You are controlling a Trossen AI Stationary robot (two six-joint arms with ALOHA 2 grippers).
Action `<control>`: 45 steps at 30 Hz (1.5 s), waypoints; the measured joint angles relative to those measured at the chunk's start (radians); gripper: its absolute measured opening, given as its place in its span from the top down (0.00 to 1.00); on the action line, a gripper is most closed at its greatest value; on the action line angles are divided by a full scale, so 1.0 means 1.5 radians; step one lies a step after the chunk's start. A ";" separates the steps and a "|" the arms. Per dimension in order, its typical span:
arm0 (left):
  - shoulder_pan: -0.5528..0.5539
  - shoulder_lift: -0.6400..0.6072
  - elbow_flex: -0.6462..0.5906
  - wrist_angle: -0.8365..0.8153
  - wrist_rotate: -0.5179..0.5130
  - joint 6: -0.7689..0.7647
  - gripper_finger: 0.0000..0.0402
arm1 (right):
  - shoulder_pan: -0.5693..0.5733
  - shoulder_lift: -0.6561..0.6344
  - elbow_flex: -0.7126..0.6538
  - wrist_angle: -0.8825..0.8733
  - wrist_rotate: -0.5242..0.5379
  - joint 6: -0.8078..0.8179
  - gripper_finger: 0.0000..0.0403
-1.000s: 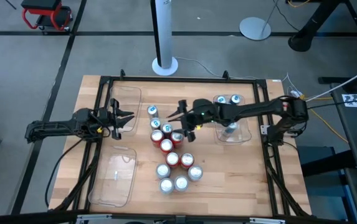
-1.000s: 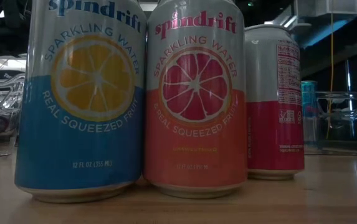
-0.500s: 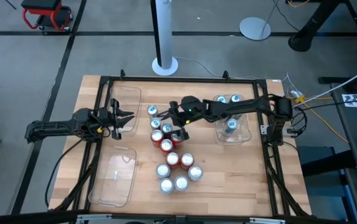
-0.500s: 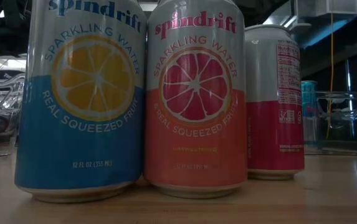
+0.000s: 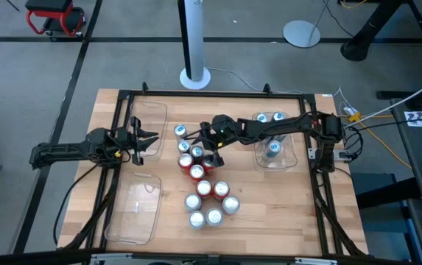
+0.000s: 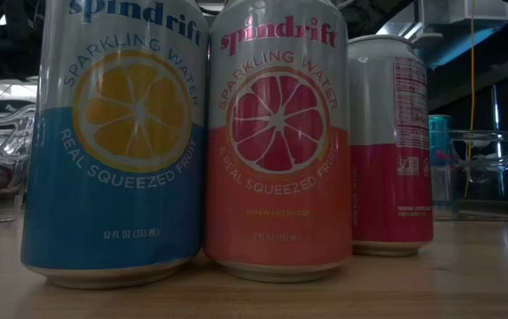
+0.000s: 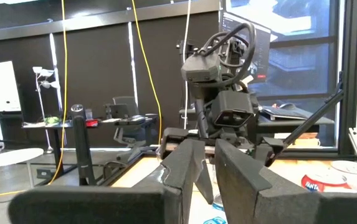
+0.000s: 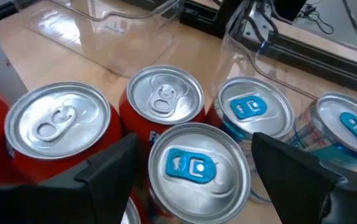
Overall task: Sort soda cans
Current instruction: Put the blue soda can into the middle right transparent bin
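Around blue-tabbed can [image 8: 195, 169]: right tool [image 8: 194, 171], wide-open.

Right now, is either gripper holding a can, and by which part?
Nothing is held: right gripper straddles a blue-tabbed can, open; left gripper is slightly open and empty.

- The soda cans [image 5: 199, 173] are being clustered at the middle of the desk [image 5: 269, 206].
- Two empty trays [image 5: 146, 118] are lying along the desk's left side, one behind the other.
- A tray [image 5: 288, 158] at the right is holding cans.
- The right claw [image 5: 209, 147] is hanging over the cluster's far end, its fingers spread either side of one can [image 8: 197, 168].
- The left claw [image 5: 148, 141] is hanging over the back left tray.
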 joint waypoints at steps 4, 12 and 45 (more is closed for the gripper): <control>0.000 0.000 0.000 0.000 0.000 0.000 0.85 | 0.000 0.005 0.001 0.000 0.000 -0.004 0.22; 0.000 0.000 0.000 0.001 0.000 -0.004 0.85 | 0.000 0.016 0.002 0.012 0.002 -0.009 0.22; 0.000 0.000 0.000 0.001 0.000 -0.010 0.85 | 0.001 0.018 0.000 0.006 -0.001 0.028 0.38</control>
